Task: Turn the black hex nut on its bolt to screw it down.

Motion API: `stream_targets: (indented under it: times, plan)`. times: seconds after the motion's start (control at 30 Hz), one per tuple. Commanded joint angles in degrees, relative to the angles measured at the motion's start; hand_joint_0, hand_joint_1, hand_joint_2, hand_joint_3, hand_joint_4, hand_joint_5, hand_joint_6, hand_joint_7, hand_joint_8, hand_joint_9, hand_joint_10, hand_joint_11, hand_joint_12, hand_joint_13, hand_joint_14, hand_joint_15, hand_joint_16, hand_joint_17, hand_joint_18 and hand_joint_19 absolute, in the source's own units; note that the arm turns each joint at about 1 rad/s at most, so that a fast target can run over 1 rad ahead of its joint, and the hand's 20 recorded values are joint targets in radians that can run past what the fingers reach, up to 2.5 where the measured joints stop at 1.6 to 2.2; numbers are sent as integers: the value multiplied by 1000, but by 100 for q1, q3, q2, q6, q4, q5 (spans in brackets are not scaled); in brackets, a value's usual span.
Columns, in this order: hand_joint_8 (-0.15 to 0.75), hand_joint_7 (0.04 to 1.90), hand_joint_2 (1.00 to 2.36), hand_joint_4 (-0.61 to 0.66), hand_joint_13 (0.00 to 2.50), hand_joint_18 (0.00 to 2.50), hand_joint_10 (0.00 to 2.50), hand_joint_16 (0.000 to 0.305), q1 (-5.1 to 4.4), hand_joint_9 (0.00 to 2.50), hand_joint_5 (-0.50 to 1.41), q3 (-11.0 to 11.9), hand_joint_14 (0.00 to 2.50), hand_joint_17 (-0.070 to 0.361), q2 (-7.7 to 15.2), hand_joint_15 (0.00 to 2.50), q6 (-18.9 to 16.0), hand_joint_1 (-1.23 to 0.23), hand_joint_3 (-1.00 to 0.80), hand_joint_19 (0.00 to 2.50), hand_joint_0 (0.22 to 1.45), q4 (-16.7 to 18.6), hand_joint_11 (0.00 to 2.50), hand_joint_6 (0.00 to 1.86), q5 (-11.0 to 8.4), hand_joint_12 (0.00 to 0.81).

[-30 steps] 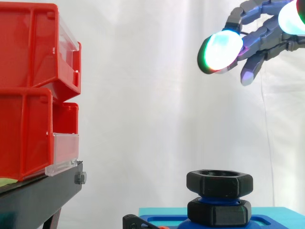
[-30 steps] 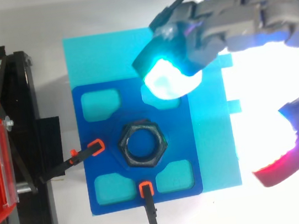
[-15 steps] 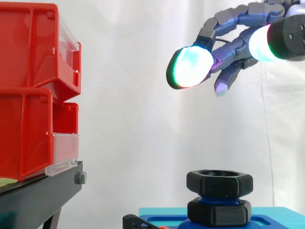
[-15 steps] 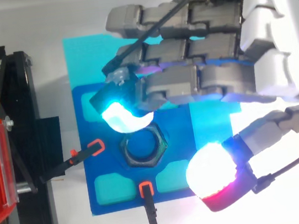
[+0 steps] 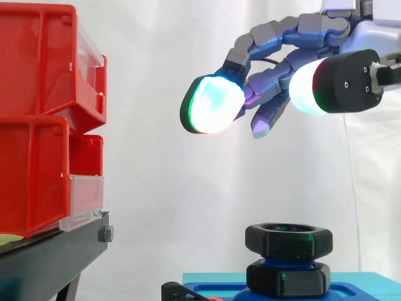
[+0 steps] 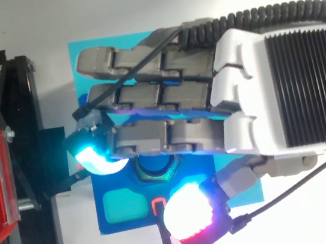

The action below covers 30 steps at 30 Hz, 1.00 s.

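Hovering item: hand (image 6: 268,89), entering from 3 o'clock in the top view, with its fingers reaching toward 9 o'clock. The fingers are loosely curved and spread, with nothing between them. In the side view the hand hangs well above the work, at about 12 o'clock from it.

Task item: black hex nut (image 5: 288,241), near the top of a short blue bolt (image 5: 276,256) and apart from a second black hex piece (image 5: 288,281) below it. From above it lies at the middle of the blue plate (image 6: 123,225), mostly under the fingers. The thumb pad (image 6: 189,218) stands at 5 o'clock from it and a glowing fingertip (image 6: 98,158) at 10 o'clock.

Handling, judged: stiff, light, probably printed plastic and not fragile. The matte flats should offer fair friction. Best hold is on opposite flats, with the pads against the sides and the thumb facing the fingers, not on the top rim or the corners.

Surroundings: cyan base (image 5: 200,279); red bins (image 5: 37,125) on a black stand (image 5: 50,257) at 9 o'clock.
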<state>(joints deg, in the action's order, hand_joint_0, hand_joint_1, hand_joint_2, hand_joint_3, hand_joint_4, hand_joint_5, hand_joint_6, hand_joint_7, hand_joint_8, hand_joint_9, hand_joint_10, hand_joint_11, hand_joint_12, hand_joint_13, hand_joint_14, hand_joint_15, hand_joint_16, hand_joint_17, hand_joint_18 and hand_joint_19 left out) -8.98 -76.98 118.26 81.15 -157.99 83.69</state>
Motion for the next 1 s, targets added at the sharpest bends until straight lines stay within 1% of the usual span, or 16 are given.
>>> stream_targets:
  times: [0.0,0.07,0.13,0.2,0.3,0.37,0.43,0.53,0.63,0.77,0.8,0.87,0.9,0.93,0.97]
  plan:
    - [217,809,1003,265,383,482,0,45,-34,590,-153,7,0,101,13,0,102,-506,-472,577,561,31,0,503,16,300]
    - [218,819,1003,269,384,483,1,45,-60,591,-150,7,0,101,75,0,155,-506,-473,577,562,49,0,503,16,300]
    - [218,831,1003,272,383,482,0,45,-69,591,-147,7,0,101,84,0,181,-506,-470,585,561,84,0,503,16,300]
    - [218,866,1002,269,381,480,0,45,-96,591,-137,16,0,101,189,0,208,-505,-476,577,561,189,1,504,25,300]
    - [219,917,1002,273,378,480,0,45,-104,593,-126,16,0,101,189,0,217,-500,-481,574,559,216,4,504,60,299]
    - [217,920,1001,272,377,479,0,45,-122,592,-124,16,0,101,180,0,252,-497,-485,569,557,216,0,504,60,300]
    - [218,935,1001,269,374,476,0,45,-148,592,-124,16,0,101,189,0,348,-494,-486,575,556,216,0,504,60,301]
    - [217,954,1000,258,368,470,0,45,-175,590,-116,16,0,101,189,0,586,-490,-492,568,556,233,0,504,68,300]
    - [218,954,1000,251,365,469,0,45,-184,591,-112,16,0,102,189,0,656,-482,-500,568,553,251,0,504,68,300]
    - [219,954,1000,253,362,469,0,45,-219,600,-105,7,0,102,189,0,814,-469,-500,568,549,268,0,504,68,300]
    - [217,963,1000,245,361,466,0,45,-227,600,-101,16,0,102,277,0,841,-467,-500,569,548,277,0,504,68,300]
    - [219,979,1000,248,361,463,0,45,-236,606,-98,16,0,102,303,0,849,-462,-500,569,547,286,0,504,68,300]
    - [219,1057,1000,230,359,459,0,45,-236,606,-91,16,0,102,338,0,849,-456,-500,561,546,312,0,505,68,301]
    - [220,1076,1000,237,359,460,0,45,-236,607,-91,16,0,102,409,0,849,-455,-500,561,546,330,0,505,68,301]
    - [222,1109,1000,225,355,463,1,45,-236,607,-90,16,0,102,426,0,841,-452,-500,561,545,365,0,505,68,301]
